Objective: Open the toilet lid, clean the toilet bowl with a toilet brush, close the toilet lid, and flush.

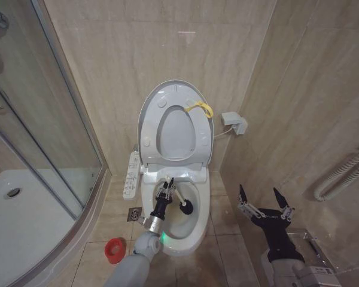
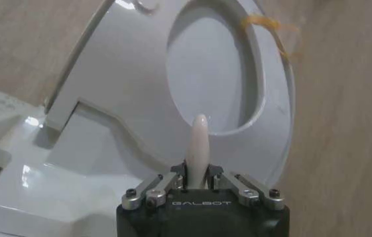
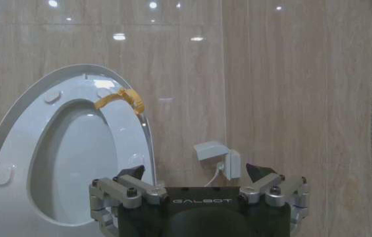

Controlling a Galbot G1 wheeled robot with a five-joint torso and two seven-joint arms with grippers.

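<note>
Low in the frame's centre, the left gripper (image 1: 166,190) clamps the toilet brush (image 1: 186,207) inside the toilet bowl (image 1: 194,230). Lower right, the right gripper (image 1: 265,199) hangs spread open. At centre, the toilet lid (image 1: 151,110) stands raised.
</note>
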